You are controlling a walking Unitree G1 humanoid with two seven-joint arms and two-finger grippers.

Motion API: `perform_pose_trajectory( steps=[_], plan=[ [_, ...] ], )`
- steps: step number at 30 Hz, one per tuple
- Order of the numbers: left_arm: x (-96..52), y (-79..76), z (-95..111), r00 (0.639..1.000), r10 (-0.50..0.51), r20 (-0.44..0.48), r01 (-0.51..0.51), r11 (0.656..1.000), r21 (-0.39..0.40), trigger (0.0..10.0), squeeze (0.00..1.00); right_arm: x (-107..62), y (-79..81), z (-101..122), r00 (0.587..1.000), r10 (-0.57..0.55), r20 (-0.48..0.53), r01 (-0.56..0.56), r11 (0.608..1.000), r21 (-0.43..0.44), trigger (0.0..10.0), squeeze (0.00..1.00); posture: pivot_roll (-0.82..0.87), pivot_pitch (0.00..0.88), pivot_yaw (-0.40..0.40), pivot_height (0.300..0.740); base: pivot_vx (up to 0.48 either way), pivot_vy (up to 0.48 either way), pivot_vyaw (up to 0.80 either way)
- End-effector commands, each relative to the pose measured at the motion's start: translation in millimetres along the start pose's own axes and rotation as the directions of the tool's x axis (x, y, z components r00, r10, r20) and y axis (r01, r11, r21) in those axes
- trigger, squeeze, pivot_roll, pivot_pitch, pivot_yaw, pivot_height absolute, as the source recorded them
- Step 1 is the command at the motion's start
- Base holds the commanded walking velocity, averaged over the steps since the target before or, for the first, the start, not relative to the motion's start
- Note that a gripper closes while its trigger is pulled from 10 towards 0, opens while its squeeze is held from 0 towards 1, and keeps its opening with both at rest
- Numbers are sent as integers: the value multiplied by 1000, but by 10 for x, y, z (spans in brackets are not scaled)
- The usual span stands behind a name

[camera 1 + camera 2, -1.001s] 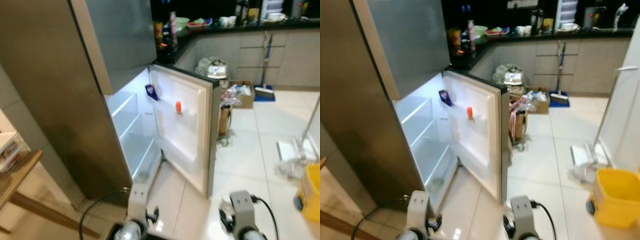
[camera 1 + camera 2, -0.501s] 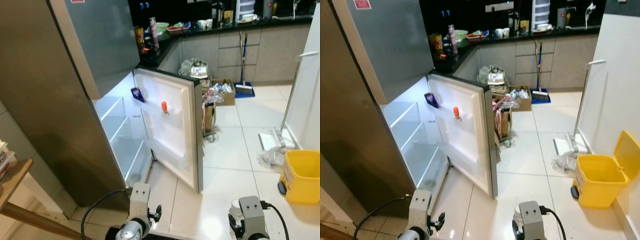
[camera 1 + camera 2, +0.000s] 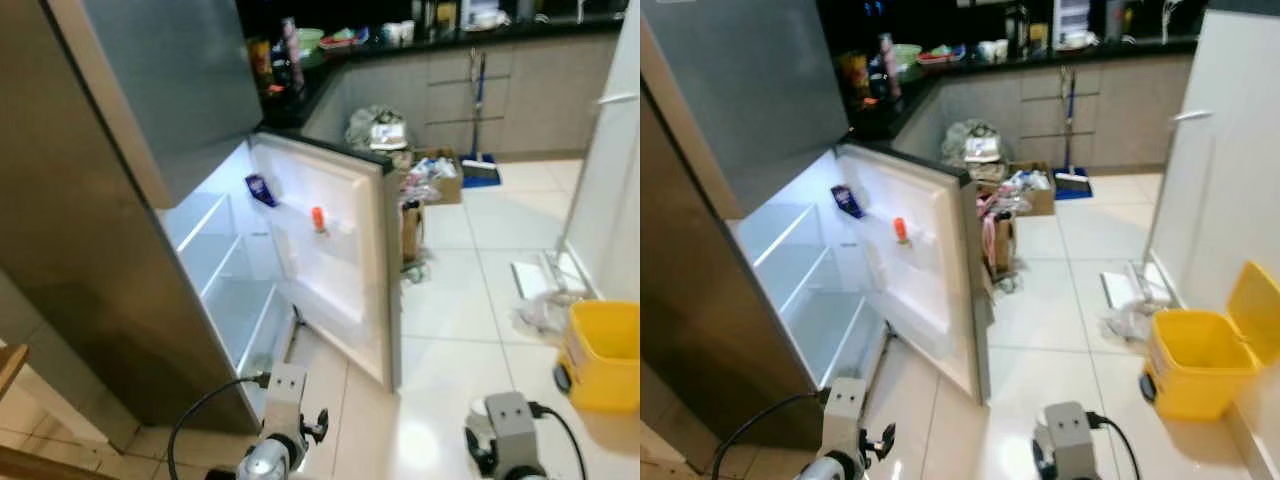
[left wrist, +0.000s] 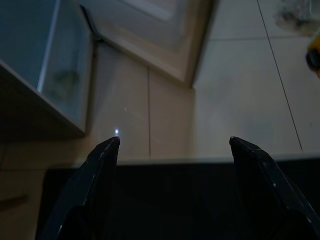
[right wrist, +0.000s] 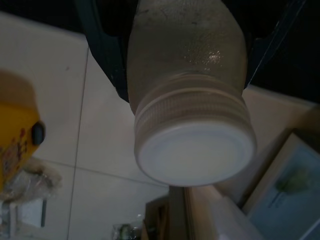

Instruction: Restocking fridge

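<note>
Up close, right gripper (image 5: pixel 185 60) clamping white-capped jar (image 5: pixel 192 110), fridge (image 3: pixel 250 260) open.

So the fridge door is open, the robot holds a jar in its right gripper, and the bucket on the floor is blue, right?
Not quite. The bucket is yellow, not blue, as the right eye view shows. The rest holds: the fridge door stands open, and the right gripper holds a jar with a white lid.

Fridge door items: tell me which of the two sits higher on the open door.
The small dark blue packet sits higher, near the door's top hinge-side corner; the orange-capped bottle stands lower, mid-door.
</note>
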State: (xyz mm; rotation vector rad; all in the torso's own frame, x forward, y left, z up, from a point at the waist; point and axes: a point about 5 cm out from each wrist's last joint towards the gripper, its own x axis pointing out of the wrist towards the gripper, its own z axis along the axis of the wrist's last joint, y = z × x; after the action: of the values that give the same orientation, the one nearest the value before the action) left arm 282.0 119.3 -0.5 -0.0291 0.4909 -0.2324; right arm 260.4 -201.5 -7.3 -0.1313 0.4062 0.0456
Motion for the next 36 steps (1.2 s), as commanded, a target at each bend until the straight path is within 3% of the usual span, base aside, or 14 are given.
perform_pose_trajectory(
  steps=[1,36],
  plan=[
    [-29,41,-81,999,14,-29,-14,1000,0,10000,0,27,115,78,999,33,39,-34,999,12,10000,0,-138,29,109,740,360,0,0],
    [-32,14,-89,999,-6,-34,6,1000,13,10000,0,4,121,61,999,28,34,-28,1000,13,10000,0,-140,34,114,740,335,0,0]
  ],
)
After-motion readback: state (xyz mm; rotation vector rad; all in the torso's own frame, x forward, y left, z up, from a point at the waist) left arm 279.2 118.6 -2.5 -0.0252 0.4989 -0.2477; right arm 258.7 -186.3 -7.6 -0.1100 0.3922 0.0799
